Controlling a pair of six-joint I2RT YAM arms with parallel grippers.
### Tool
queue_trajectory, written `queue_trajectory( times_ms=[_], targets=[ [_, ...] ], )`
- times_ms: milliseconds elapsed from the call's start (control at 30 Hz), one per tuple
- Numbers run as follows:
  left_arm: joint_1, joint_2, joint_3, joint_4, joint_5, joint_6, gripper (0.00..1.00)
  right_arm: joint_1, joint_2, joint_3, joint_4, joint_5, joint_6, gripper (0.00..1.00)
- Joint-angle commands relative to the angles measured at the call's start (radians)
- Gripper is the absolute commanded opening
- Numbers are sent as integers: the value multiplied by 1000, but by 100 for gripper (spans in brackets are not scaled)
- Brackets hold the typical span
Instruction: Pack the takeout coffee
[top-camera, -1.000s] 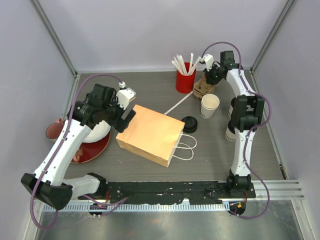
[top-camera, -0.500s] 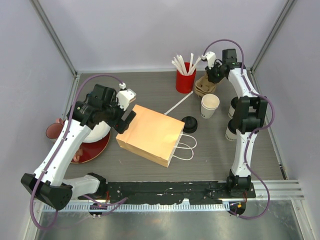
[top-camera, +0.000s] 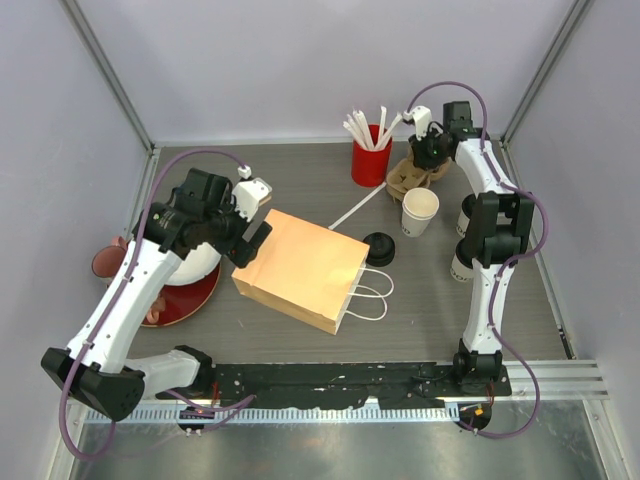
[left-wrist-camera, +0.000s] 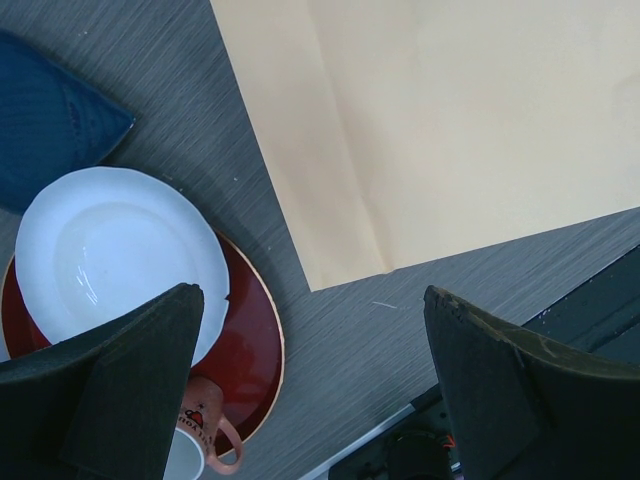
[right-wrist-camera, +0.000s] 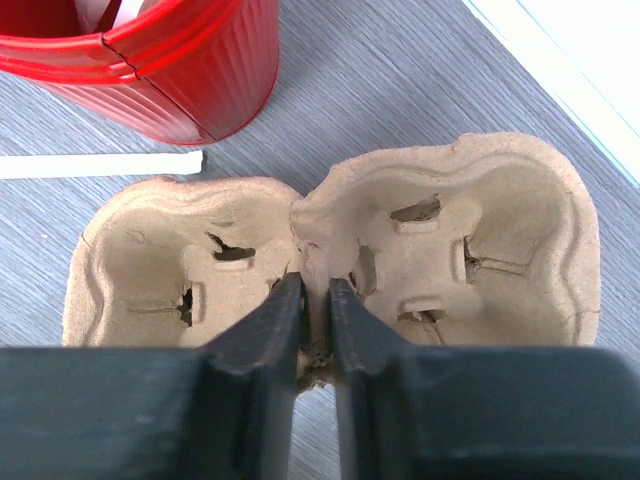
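Right gripper (right-wrist-camera: 315, 288) is pinched together on the centre ridge of the pulp cup carrier (right-wrist-camera: 480, 230), one finger on either side of it. In the top view this gripper (top-camera: 428, 152) sits at 1 o'clock on the table (top-camera: 300, 180). Left gripper (left-wrist-camera: 312, 300) hangs with its fingers (left-wrist-camera: 130, 380) spread wide apart and nothing between them, over the 9 o'clock edge of the paper bag (top-camera: 302, 268).

That bag lies flat near the table's middle, its handles pointing to 4 o'clock. At 8 o'clock a red plate (left-wrist-camera: 250, 350) carries a white bowl (left-wrist-camera: 110, 250).

A red cup (top-camera: 368, 165) full of white straws stands near 12 o'clock, with the carrier just beside it at its 3 o'clock.

The lidded coffee cups (top-camera: 459, 268) stand at the table's 3 o'clock edge, one behind the other. Both are partly hidden by the right arm and stand well apart from the bag.

A plain lidless cup (top-camera: 420, 211) stands at 6 o'clock of the carrier. A stack of black lids (top-camera: 379, 248) rests just beside the bag's 2 o'clock corner. A loose straw (top-camera: 355, 210) lies between the red cup and the bag.
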Motion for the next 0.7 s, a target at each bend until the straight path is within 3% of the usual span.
queue_trajectory(
  times_ms=[0,233,367,467,500,667],
  targets=[
    [-4,-13,43,-1,20,4,96,-2,-5,11,46,-10,21,17],
    [-5,13,81,-27,38,-9,95,-4,-86,-7,69,33,43,6],
    [-20,14,78,-6,44,-53,90,-4,-179,-111,140,52,61,3],
    [-86,49,107,-40,29,-82,85,-4,-253,-154,152,98,76,1],
    [-158,66,118,-49,7,-104,83,-4,-290,-165,152,118,84,1],
    [-304,144,184,-31,-36,-179,86,-2,-454,-263,186,275,170,1]
  ],
)
